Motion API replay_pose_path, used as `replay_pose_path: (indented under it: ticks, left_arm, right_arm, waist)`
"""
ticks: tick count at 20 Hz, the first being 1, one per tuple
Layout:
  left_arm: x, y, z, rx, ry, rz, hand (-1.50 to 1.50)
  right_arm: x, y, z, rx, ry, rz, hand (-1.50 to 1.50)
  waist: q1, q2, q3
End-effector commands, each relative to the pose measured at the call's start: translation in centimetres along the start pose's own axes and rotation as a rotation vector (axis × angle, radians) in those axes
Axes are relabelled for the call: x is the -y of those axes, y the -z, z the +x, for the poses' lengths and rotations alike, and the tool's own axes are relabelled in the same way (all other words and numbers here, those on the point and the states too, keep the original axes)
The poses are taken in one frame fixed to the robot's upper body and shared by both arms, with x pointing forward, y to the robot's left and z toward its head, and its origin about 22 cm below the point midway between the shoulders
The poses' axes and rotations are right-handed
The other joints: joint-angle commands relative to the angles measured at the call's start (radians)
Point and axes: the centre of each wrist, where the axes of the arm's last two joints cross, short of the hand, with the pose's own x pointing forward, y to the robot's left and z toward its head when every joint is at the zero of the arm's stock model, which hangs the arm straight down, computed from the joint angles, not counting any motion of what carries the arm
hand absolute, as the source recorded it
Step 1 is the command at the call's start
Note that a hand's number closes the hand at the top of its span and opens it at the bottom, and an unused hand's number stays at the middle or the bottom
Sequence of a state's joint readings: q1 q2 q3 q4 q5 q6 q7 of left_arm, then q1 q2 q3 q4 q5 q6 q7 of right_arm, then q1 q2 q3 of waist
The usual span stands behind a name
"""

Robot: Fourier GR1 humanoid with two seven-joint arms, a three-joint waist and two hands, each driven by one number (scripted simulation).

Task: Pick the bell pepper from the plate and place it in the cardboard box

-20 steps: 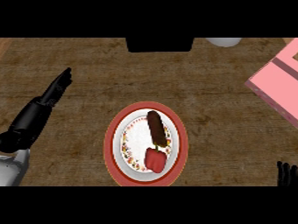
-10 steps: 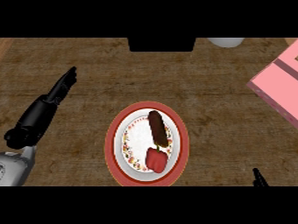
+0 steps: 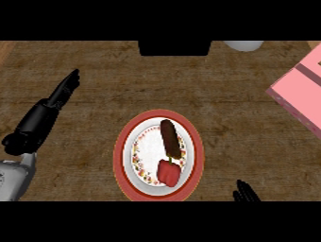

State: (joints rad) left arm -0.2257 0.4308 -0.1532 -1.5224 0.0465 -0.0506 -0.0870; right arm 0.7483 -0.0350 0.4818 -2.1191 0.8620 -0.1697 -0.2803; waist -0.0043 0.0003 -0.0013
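A red bell pepper (image 3: 167, 173) lies on the near part of a red-rimmed plate (image 3: 192, 142) in the middle of the counter. A long dark brown item (image 3: 168, 137) lies on the plate just beyond it. The pink box (image 3: 308, 97) sits at the right edge, partly cut off. My left hand (image 3: 46, 113) rests at the left with straight fingers pointing away, well clear of the plate. Only the fingertips of my right hand (image 3: 245, 192) show at the lower edge, right of the plate and holding nothing.
A black block (image 3: 174, 47) stands at the far edge of the wooden counter, with a pale round object (image 3: 243, 45) to its right. A lighter strip of wood runs along the far left.
My right hand has shifted left along the lower edge, closer to the plate. My left hand has moved slightly up and to the right. Plate and pepper have not moved.
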Motion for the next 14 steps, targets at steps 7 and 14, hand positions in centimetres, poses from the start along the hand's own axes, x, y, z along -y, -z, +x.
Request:
replay_pose_path:
  ticks: [7, 14]
  left_arm:
    - [1.4, -0.5, 0.1, 0.010, -0.002, 0.003, 0.00]
    - [1.2, 0.6, 0.5, 0.002, -0.012, -0.005, 0.00]
  right_arm:
    - [-3.3, 1.8, 1.8, -0.080, -0.057, 0.048, -1.50]
    - [-4.3, 4.8, 2.1, -0.126, -0.059, 0.006, -1.50]
  waist:
    - [0.002, -0.002, 0.001]
    - [0.002, -0.001, 0.001]
